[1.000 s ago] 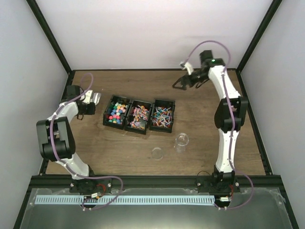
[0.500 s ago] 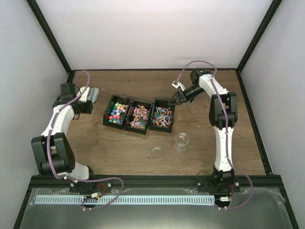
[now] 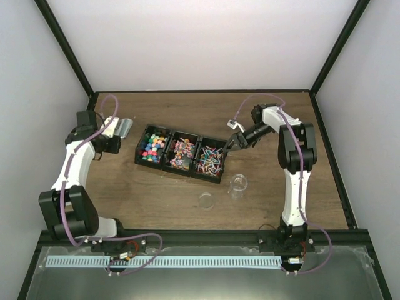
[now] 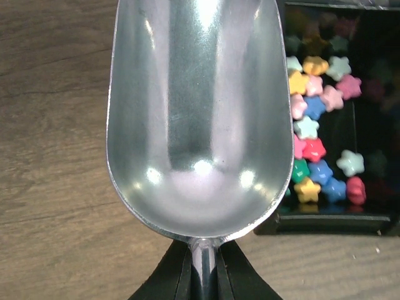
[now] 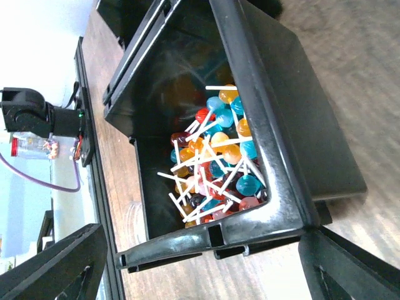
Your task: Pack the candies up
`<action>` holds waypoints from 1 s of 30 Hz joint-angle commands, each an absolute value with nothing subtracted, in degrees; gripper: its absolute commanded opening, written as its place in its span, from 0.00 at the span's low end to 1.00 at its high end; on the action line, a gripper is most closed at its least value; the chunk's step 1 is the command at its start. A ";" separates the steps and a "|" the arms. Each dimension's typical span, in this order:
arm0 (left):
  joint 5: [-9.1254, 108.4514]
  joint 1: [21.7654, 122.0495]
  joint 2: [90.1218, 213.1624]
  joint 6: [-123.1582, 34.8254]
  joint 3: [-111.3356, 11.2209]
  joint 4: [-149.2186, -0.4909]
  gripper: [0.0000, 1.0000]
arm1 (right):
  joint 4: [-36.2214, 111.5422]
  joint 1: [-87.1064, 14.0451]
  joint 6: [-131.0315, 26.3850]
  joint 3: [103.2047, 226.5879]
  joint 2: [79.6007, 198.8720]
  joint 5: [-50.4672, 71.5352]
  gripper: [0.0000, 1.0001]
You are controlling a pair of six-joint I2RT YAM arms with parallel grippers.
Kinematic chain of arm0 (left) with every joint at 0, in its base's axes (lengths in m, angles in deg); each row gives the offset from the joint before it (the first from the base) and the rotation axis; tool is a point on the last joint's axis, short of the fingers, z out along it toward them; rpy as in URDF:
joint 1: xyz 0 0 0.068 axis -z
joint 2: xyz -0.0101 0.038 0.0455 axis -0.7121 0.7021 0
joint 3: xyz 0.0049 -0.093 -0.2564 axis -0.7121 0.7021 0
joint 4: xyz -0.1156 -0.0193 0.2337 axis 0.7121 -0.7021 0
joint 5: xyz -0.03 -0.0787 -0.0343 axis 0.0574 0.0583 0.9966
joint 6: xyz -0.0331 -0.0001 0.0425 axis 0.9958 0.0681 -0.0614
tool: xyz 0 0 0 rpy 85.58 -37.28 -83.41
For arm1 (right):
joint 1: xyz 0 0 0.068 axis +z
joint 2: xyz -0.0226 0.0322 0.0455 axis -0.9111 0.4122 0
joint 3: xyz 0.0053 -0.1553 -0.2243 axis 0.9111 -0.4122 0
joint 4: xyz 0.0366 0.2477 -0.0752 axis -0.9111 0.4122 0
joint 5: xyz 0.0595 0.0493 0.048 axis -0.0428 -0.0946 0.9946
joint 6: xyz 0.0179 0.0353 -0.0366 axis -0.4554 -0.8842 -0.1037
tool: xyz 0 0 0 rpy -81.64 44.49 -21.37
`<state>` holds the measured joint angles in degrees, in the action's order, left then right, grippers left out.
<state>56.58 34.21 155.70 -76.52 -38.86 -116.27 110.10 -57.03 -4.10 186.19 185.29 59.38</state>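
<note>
L grip: left gripper (image 3: 112, 135) (image 4: 203, 270) at far-left of table (image 3: 156, 194), fingers pressed together on handle of scoop (image 3: 123, 127) (image 4: 200, 119), pinching it.
Scoop: silver metal, bowl face up in wrist cam, sits just left of left bin (image 3: 139, 150) (image 4: 325, 224). Held above wood.
R grip: right gripper (image 3: 230, 144) (image 5: 200, 242) at far-right corner of right bin (image 3: 222, 164) (image 5: 294, 119). Fingers (image 5: 59, 262) spread wide, one each side of bin's end wall. Pad contact w/ bin: can't tell.
Candies: candies (image 3: 181, 152) all inside the 3 black bins, mid-table, row running L to R.
Left bin: star candies (image 3: 154, 146) (image 4: 312, 125), mixed colours (blue, yellow, pink, red, green).
Mid bin: mid bin (image 3: 169, 164) holds wrapped candies (image 3: 182, 154), pink/red/white; detail too small to tell more.
Right bin: lollipops (image 3: 211, 157) (image 5: 215, 156) w/ white sticks, heads blue/orange/red, piled toward the gripper end. Bin sits lined up with the other two, touching mid bin.
Jar: clear jar (image 3: 238, 185) upright, near side of right bin, apart from it.
Other: small clear round piece (image 3: 206, 200) left of jar, close to it. Lid or cup: can't tell.
</note>
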 commanded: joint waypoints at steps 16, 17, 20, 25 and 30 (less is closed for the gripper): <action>47.43 46.16 156.95 -78.17 -51.66 -157.97 0.04 | 111.47 -62.23 -5.29 190.47 180.90 59.31 0.93; 46.40 46.89 157.52 -76.96 -52.53 -157.99 0.04 | 111.43 -62.23 -5.74 191.27 181.09 59.42 0.93; 43.17 50.56 159.39 -74.28 -54.74 -157.99 0.04 | 110.95 -62.23 -6.83 193.02 181.48 59.66 0.93; 41.86 54.45 163.29 -72.14 -56.65 -158.02 0.04 | 106.94 -62.23 -10.51 196.02 181.23 58.85 0.93; 40.19 56.06 167.26 -71.08 -57.82 -157.99 0.04 | 106.01 -62.23 -12.34 198.64 181.90 60.16 0.93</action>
<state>42.90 55.04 164.79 -73.44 -56.43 -156.97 107.87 -62.46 -9.85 195.10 182.84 58.70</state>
